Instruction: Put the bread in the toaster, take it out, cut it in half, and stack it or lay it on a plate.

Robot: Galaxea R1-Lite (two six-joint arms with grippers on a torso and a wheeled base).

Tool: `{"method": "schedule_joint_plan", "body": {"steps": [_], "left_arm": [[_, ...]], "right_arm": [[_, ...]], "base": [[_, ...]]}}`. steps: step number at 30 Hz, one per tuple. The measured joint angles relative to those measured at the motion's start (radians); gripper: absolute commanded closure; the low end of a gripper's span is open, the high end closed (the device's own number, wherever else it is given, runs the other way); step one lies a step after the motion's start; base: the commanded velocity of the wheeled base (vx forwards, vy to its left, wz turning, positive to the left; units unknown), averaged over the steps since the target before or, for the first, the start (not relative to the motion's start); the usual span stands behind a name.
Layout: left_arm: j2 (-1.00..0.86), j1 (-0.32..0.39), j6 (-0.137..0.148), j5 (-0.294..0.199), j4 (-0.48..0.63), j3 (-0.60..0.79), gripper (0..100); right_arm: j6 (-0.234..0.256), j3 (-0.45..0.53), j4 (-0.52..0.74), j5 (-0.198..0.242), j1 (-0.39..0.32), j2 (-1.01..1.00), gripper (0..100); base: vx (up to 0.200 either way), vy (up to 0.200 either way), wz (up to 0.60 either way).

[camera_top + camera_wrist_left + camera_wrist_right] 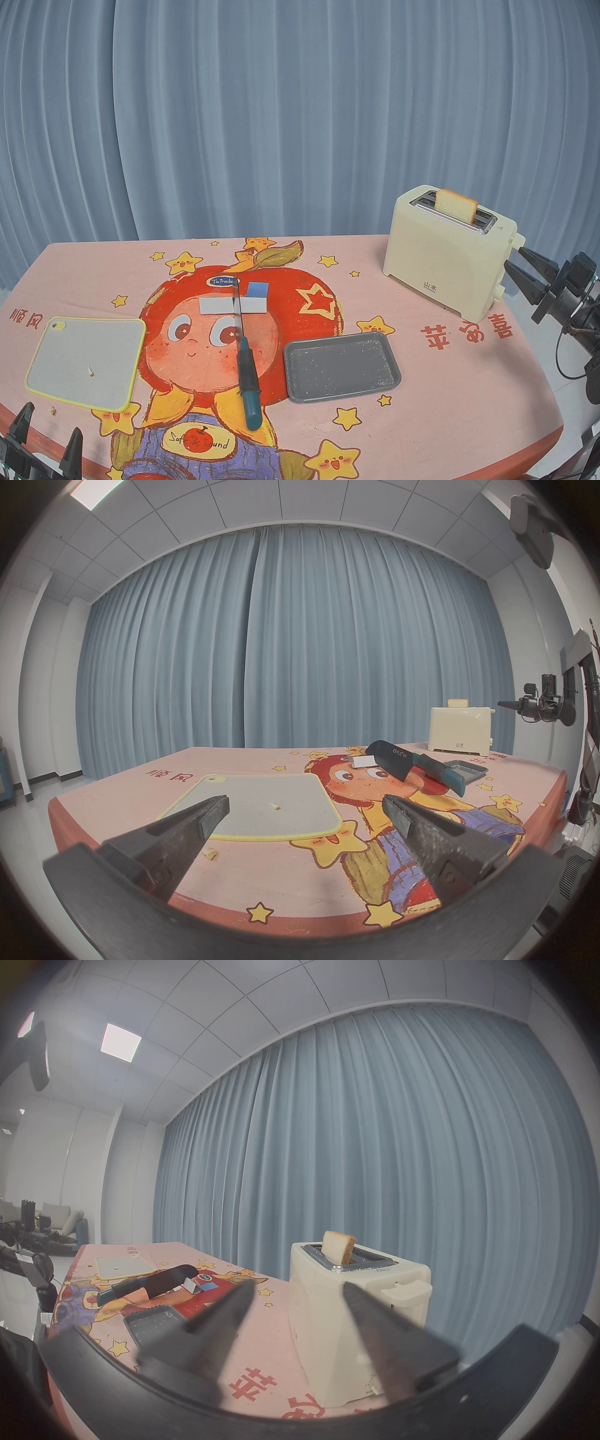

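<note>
A slice of bread [456, 205] stands half out of the toaster [447, 262] slot on the robot's right, while the right gripper [514, 257], wide open and empty, hangs beside the toaster's end; it should probably grip the crust gently and lift straight up.

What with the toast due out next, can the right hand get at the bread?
Probably yes: the bread sticks out of the toaster, and nothing stands between it and the open right hand alongside.
</note>
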Motion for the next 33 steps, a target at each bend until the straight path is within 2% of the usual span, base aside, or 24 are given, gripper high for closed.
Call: {"method": "schedule_joint_plan", "body": {"steps": [6, 11, 13, 20, 24, 33], "left_arm": [[0.000, 0.001, 0.000, 0.000, 0.000, 0.000, 0], [0.000, 0.001, 0.000, 0.000, 0.000, 0.000, 0], [0.000, 0.000, 0.000, 0.000, 0.000, 0.000, 0], [0.000, 0.001, 0.000, 0.000, 0.000, 0.000, 0], [0.000, 0.001, 0.000, 0.000, 0.000, 0.000, 0], [0.000, 0.000, 0.000, 0.000, 0.000, 0.000, 0]], "right_arm": [[0.029, -0.023, 0.003, -0.014, 0.045, -0.018, 0], [0.034, -0.042, 0.102, -0.116, 0.094, -0.040, 0], [0.035, -0.051, 0.150, -0.142, 0.108, -0.054, 0], [0.035, -0.116, 0.291, -0.166, 0.109, -0.123, 0], [0.032, -0.200, 0.455, -0.167, 0.088, -0.161, 0], [0.006, -0.452, 0.931, -0.160, 0.062, -0.266, 0]], "base": [[0.000, 0.000, 0.00], [0.000, 0.000, 0.00], [0.000, 0.000, 0.00], [0.000, 0.000, 0.00], [0.000, 0.000, 0.00], [0.000, 0.000, 0.00]]}}
